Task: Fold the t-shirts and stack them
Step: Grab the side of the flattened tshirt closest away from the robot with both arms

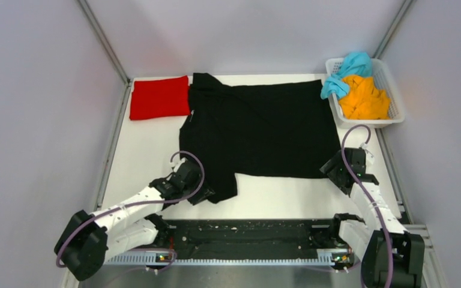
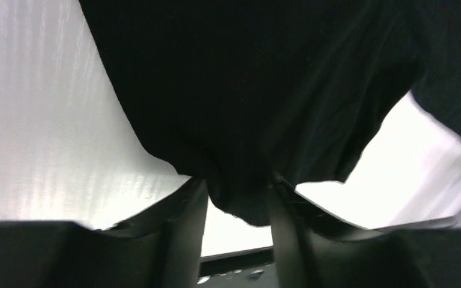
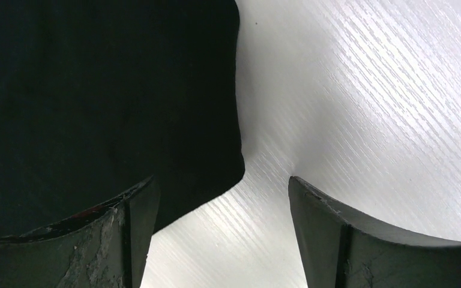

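Fold beginning: black shirt (image 1: 264,126) lies spread mid-table (image 1: 276,198), left gripper (image 2: 237,193) closing on its near sleeve (image 1: 221,185), right gripper (image 3: 221,189) with jaws apart at the hem corner (image 3: 216,162), likely to pinch next.

Left arm (image 1: 126,207) stretched low from near-left base, angled far and right. Left gripper (image 2: 238,189) closing on bunched edge of black t-shirt (image 2: 246,90), cloth between both fingers (image 2: 183,222). Right arm (image 1: 377,210) rose from near-right base, leaned far-left, wrist tipped down. Right gripper (image 3: 219,201) spread wide apart, one finger above shirt corner.
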Controlling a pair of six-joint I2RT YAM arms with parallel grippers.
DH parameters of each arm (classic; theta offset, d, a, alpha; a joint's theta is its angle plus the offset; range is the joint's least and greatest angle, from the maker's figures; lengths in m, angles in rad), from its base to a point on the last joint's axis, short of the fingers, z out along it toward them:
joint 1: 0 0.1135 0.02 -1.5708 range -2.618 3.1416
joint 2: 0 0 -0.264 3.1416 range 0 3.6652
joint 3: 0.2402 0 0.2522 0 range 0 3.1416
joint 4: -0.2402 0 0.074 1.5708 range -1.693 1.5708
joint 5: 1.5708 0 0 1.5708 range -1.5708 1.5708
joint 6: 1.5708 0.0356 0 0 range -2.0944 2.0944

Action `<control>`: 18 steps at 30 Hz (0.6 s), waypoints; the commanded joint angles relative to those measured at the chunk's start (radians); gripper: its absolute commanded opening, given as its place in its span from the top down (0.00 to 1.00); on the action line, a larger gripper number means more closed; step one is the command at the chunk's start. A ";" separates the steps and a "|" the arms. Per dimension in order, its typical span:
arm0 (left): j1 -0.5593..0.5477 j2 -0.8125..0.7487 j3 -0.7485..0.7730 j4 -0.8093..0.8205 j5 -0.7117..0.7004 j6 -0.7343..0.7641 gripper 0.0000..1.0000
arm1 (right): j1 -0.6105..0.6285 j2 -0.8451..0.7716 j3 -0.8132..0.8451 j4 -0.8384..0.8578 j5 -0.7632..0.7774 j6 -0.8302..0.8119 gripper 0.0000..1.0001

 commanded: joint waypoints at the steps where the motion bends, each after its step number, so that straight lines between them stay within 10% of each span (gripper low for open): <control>1: -0.004 0.093 0.023 0.050 -0.067 0.007 0.72 | -0.012 0.010 -0.026 0.068 0.030 0.019 0.23; 3: -0.003 0.121 0.055 -0.025 -0.100 0.003 1.00 | -0.012 0.009 -0.033 0.089 0.045 0.020 0.25; 18: -0.004 0.062 0.160 -0.268 -0.024 0.014 1.00 | -0.012 0.110 -0.068 0.241 0.013 0.033 0.65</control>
